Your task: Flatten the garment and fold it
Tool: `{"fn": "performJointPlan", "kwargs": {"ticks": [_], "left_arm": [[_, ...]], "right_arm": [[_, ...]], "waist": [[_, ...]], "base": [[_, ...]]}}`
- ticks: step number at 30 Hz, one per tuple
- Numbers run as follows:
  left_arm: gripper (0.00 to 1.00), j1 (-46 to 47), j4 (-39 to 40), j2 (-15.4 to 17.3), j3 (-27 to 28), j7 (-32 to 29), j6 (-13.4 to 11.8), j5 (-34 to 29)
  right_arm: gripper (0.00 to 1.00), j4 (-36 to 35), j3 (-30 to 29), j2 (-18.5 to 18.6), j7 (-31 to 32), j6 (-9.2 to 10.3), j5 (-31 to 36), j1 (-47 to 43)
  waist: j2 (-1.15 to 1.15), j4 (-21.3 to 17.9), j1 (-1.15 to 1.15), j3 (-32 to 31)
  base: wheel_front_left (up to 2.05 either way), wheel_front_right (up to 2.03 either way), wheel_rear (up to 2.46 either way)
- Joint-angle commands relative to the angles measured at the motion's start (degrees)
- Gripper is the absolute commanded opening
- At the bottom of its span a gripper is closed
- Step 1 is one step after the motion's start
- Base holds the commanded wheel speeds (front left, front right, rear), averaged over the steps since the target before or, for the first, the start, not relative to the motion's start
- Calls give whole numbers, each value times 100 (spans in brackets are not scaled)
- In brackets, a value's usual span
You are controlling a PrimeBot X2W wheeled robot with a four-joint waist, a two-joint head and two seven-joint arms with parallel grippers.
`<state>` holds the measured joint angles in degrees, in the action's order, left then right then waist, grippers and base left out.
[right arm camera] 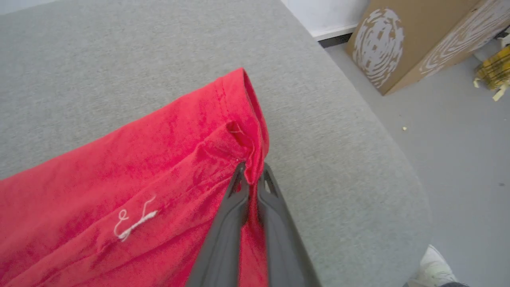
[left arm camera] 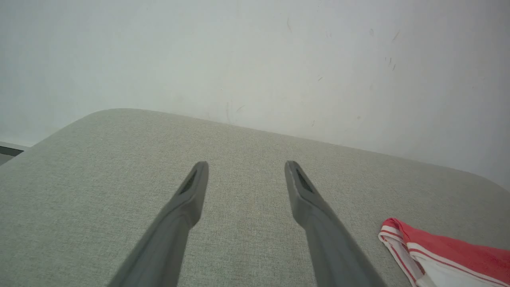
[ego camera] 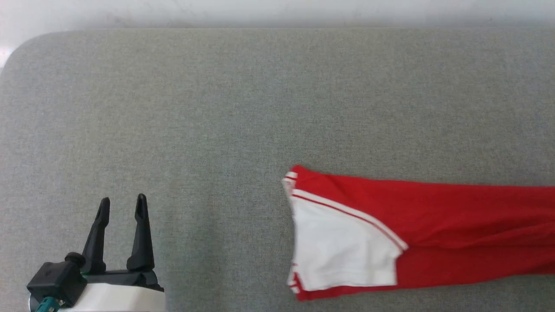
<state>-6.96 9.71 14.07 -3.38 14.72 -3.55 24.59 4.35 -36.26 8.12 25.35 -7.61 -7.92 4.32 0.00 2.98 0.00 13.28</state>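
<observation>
Grey fabric-covered table [ego camera: 217,108] by a white wall [left arm camera: 239,48], printed cardboard box [right arm camera: 398,44] on grey floor [right arm camera: 458,159]

Grey fabric-covered desk [ego camera: 217,108], rounded corners. Red garment [ego camera: 455,208] lies on its near right part, white sleeve [ego camera: 342,242] toward centre.

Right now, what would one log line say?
left tool open over table | right tool shut on garment hem | garment wrinkled
</observation>
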Motion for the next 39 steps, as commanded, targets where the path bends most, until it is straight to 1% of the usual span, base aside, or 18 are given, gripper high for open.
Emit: {"fn": "performJointPlan", "kwargs": {"ticks": [1,3,5,8,11,16,20,23,26,31,35,39], "left_arm": [[100,51,-25,-22,5,28,41,-42],[100,33,-65,-39,5,28,58,-51],[100,7,-97,-53,8,28,67,-57],[100,-12,-130,-84,-3,28,78,-55],[100,-9,-153,-111,-24,28,94,-51],[100,-5,-190,-182,-50,28,138,-12],[100,-4,-251,-249,-75,28,182,-6],[100,11,-312,-289,-101,28,222,-10],[100,35,-365,-305,-129,28,261,-13],[100,82,-435,-305,-182,26,315,-10],[100,122,-464,-310,-210,20,316,-2],[100,187,-512,-348,-266,18,322,5]], "right_arm": [[0,-33,-50,61,-47,12,83,69],[0,-30,-147,96,-101,12,146,63],[0,-66,-80,-3,-82,12,17,70],[0,-251,285,-164,9,12,-188,-7],[0,-604,671,-374,152,12,-586,-76],[0,-1259,1543,-496,608,12,-1160,-369],[0,-1727,2297,-518,919,12,-1302,-553],[0,-1902,2852,-522,1046,12,-1417,-588],[0,-1960,3385,-523,1080,12,-1481,-526],[0,-1789,4126,-524,1086,12,-1718,-360],[0,-1595,4497,-524,1065,12,-1599,-173],[0,-1284,4701,-524,1000,12,-1403,18]], "waist": [[0,7,0,-20],[0,15,0,-49],[0,10,0,-78],[0,12,0,-111],[0,26,0,-138],[0,65,0,-180],[0,94,0,-203],[0,136,0,-234],[0,203,0,-265],[0,360,0,-284],[0,481,0,-268],[0,619,0,-230]], "base": [[0,0,0],[0,0,0],[0,0,0],[0,0,0],[0,0,0],[0,0,0],[0,0,0],[0,0,0],[0,0,0],[0,0,0],[0,0,0],[0,0,0]]}}
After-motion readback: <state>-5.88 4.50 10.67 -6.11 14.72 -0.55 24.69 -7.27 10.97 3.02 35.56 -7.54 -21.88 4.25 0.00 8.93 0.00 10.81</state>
